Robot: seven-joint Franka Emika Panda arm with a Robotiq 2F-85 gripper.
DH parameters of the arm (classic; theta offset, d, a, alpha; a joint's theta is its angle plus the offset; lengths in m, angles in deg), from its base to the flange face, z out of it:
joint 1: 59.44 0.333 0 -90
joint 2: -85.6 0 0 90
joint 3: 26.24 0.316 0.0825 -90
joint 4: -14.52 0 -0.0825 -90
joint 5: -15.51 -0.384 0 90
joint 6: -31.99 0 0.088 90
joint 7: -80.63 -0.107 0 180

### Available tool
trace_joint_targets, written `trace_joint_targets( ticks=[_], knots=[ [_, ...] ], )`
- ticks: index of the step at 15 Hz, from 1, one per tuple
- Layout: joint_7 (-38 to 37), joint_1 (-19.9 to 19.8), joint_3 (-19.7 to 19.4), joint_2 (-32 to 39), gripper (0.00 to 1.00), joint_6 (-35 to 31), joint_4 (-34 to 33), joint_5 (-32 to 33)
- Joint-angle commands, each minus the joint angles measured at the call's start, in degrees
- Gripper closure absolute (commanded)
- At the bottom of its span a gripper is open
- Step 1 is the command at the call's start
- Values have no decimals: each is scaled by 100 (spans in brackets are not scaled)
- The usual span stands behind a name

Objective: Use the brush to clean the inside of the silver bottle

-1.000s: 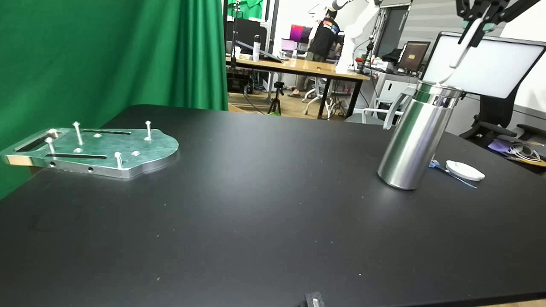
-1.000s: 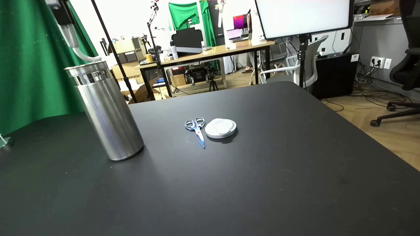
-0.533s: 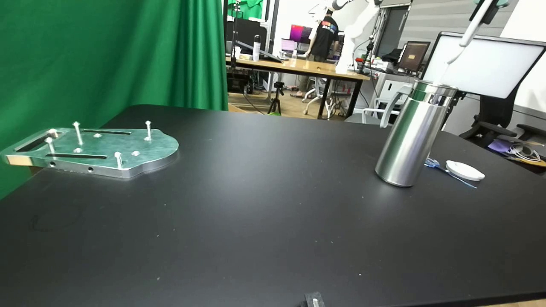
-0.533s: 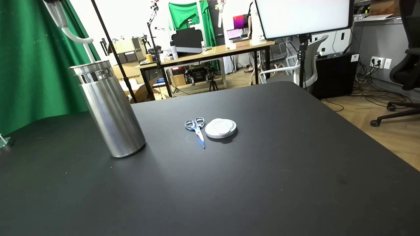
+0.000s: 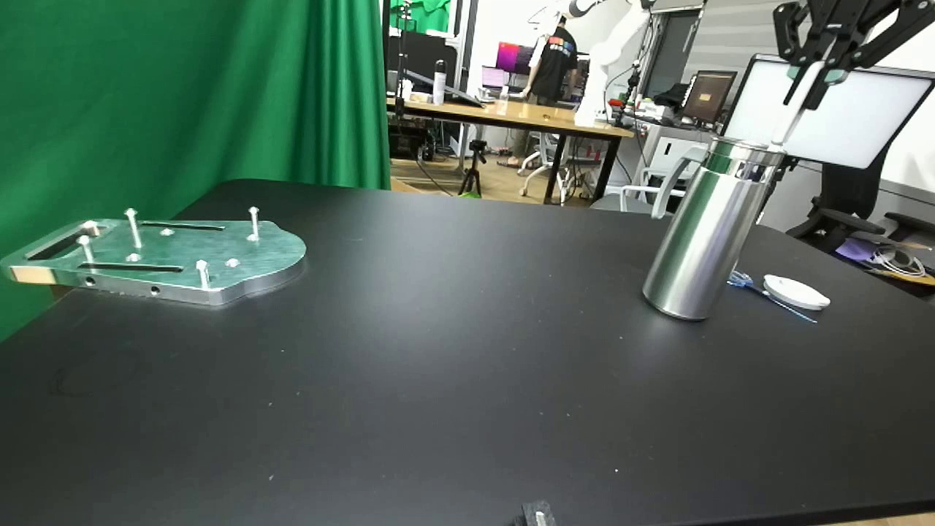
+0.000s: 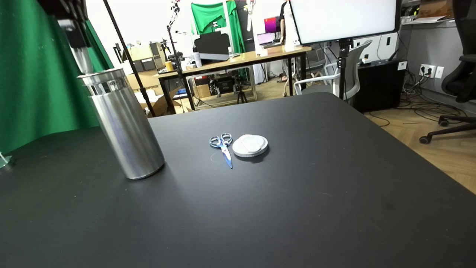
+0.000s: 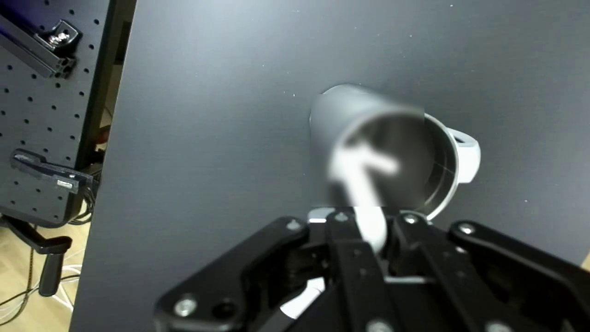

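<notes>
Green cloth (image 5: 190, 88) hangs at the left of the frame in an exterior view, behind a metal plate (image 5: 186, 248) with pegs. At the upper right, the gripper (image 5: 800, 104) pinches a white brush (image 5: 791, 122) that dips into the silver bottle (image 5: 705, 241). In an exterior view, the bottle is at the left, and scissors (image 6: 224, 149) show plainly mid-frame, but nearly all of the plate is cut off. Only the wrist view, though blurry, looks down inside the bottle, right of the middle. So this looks like the lowering part; letting go of the brush is left. I can't tell if it's clean.
</notes>
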Motion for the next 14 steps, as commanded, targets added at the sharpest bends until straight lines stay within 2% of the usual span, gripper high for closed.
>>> trace_joint_targets(
  ticks=[1,7,14],
  knots=[
    [-144,35,-71,338,96,0,-123,61],
    [-123,59,-135,380,96,34,-237,16],
    [-25,80,-144,70,96,128,-320,-73]
  ],
)
